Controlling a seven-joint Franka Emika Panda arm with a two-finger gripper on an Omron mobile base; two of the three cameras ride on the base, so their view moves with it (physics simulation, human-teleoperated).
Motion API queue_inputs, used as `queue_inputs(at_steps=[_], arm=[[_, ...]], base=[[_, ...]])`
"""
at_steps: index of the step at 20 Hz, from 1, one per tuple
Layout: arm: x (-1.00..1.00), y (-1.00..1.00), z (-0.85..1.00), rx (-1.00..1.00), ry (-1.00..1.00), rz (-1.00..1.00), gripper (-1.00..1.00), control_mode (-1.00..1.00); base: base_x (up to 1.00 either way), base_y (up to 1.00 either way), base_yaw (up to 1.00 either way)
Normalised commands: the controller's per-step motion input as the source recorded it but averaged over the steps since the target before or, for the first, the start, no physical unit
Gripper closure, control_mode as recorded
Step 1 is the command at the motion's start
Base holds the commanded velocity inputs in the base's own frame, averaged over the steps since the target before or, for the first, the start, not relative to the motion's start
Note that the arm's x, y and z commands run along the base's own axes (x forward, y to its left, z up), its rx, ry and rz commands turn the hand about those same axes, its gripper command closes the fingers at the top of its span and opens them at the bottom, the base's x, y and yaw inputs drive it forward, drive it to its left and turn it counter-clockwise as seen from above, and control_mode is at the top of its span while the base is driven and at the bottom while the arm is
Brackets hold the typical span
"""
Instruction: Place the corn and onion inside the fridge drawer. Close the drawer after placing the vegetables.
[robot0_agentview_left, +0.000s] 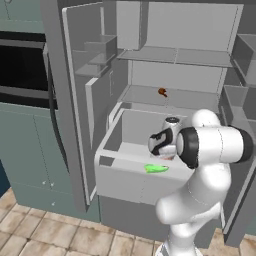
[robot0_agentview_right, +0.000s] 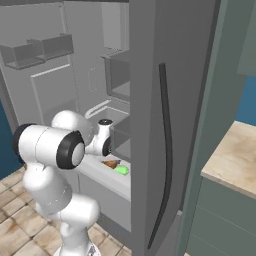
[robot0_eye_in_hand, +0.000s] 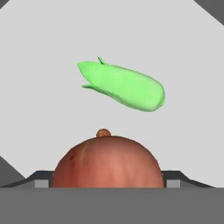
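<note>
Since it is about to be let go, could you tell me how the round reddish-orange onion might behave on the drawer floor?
The round reddish-orange onion looks smooth and ball-shaped, so it would probably roll once released. The flat pale floor of the light grey fridge drawer gives no stop before its walls. It could nudge the bright green corn cob lying nearby.

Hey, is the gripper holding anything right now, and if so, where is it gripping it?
Yes: the gripper holds the onion, gripped across its round sides, its tip pointing away from the hand. It hangs over the fridge drawer, where the corn lies.
</note>
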Motion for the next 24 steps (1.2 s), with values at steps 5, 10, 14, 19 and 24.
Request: queue_inputs(at_steps=[5, 10, 14, 19, 24], arm=[[-0.23, 0.0, -0.49, 0.0, 0.0, 0.01, 1.0, -1.0], [-0.24, 0.03, -0.17, 0.0, -0.06, 0.0, -1.0, -1.0], [-0.01, 0.01, 0.16, 0.0, -0.12, 0.0, -1.0, -1.0], [0.07, 0.01, 0.55, 0.0, -0.03, 0.0, -1.0, -1.0], [0.09, 0.09, 0.86, 0.0, -0.05, 0.0, -1.0, -1.0]], base=[[0.0, 0.0, 0.0], [0.0, 0.0, 0.0], [0.0, 0.0, 0.0], [0.0, 0.0, 0.0], [0.0, 0.0, 0.0]])
